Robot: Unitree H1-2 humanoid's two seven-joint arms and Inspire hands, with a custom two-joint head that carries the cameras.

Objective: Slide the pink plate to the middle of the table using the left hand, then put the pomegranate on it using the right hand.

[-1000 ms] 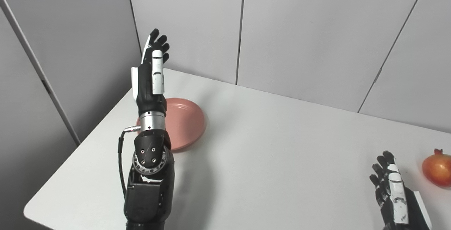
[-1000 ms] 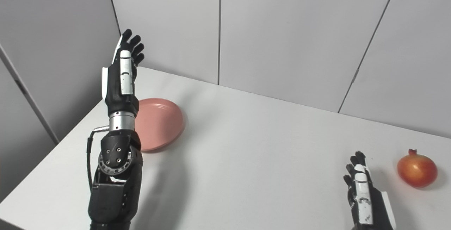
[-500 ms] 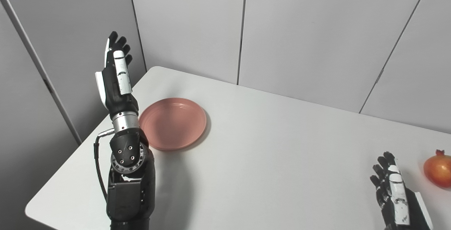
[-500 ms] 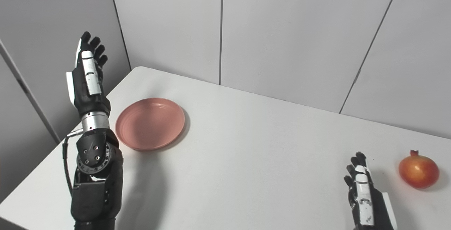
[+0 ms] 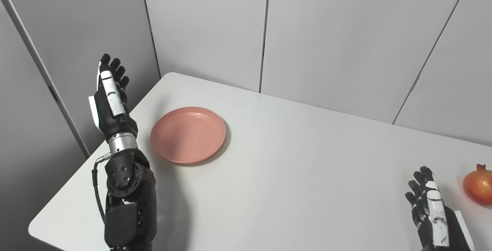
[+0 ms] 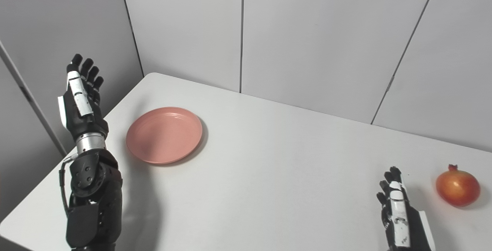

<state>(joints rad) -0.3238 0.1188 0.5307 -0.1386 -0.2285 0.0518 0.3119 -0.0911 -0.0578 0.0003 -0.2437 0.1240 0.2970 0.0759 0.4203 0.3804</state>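
A pink plate [image 5: 188, 134] lies flat on the white table [image 5: 292, 174], toward its far left corner. My left hand [image 5: 110, 96] is raised above the table's left edge, to the left of the plate and clear of it, fingers apart and pointing up, holding nothing. A red-orange pomegranate [image 6: 457, 185] sits on the table at the far right. My right hand [image 6: 398, 208] rests low near the front edge, left of the pomegranate with a gap between them, open and empty.
Grey wall panels [image 5: 326, 32] close off the back and left sides of the table. The table's left edge [image 5: 92, 158] runs under my left forearm. A broad stretch of bare tabletop lies between plate and pomegranate.
My left hand has swung leftward and lower, from in front of the plate to beside the table's left edge, uncovering the plate. Plate, pomegranate and right hand have stayed put.
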